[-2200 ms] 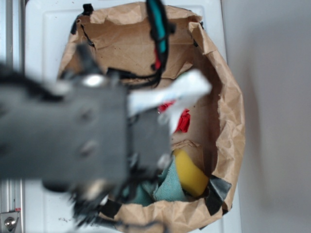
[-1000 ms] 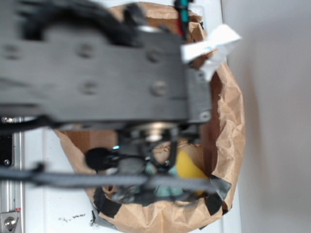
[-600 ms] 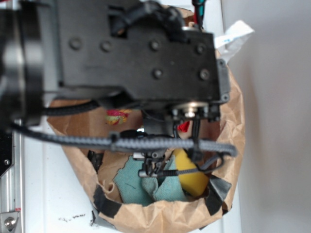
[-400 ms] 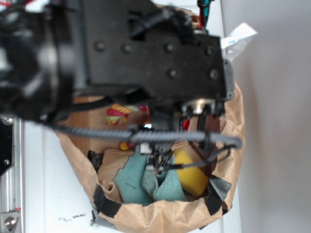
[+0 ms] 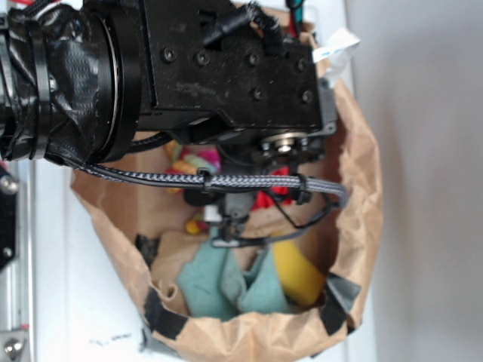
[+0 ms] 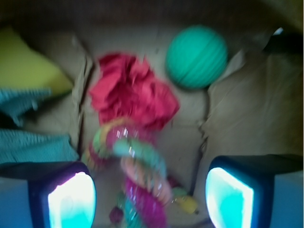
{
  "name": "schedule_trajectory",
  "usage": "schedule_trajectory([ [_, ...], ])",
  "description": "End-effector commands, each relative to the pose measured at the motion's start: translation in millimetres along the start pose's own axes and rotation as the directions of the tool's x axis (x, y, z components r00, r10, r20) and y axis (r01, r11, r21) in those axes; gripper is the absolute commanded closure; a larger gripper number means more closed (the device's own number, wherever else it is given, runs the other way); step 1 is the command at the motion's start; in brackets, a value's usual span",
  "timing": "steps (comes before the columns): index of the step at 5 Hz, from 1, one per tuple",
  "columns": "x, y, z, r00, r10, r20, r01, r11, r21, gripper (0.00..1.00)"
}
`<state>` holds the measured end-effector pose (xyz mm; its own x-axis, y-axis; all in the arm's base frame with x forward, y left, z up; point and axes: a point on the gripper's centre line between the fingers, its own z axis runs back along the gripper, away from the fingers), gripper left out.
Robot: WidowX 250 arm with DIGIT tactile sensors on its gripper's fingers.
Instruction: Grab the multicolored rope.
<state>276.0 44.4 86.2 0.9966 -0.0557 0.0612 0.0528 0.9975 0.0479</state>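
Note:
The multicolored rope [image 6: 137, 171] lies on the floor of the paper bag, a blurred twist of pink, green, orange and yellow. My gripper [image 6: 151, 199] is open above it, its two fingers on either side of the rope and not touching it. In the exterior view only a bit of the rope [image 5: 195, 161] shows under the black arm, and the gripper [image 5: 226, 226] is mostly covered by the arm and cables.
A wrinkly red cloth wad [image 6: 130, 92] lies just beyond the rope, a green ball [image 6: 196, 57] past it. A teal towel [image 6: 28, 128] and a yellow sponge [image 6: 23, 66] lie left. The brown paper bag's walls [image 5: 362, 196] ring everything.
The arm has moved sideways over the bag and lowered into it. The gripper now sits over the rope, which has come into view below it.

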Motion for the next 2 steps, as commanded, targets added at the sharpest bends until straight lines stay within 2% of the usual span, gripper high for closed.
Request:
schedule_trajectory([
  [1, -22.8, -11.6, 0.5, 0.996, -0.071, -0.045, 0.071, 0.997, 0.006, 0.0],
  [2, -23.3, -11.5, 1.3, 0.997, -0.058, -0.054, 0.058, 0.998, -0.005, 0.0],
])
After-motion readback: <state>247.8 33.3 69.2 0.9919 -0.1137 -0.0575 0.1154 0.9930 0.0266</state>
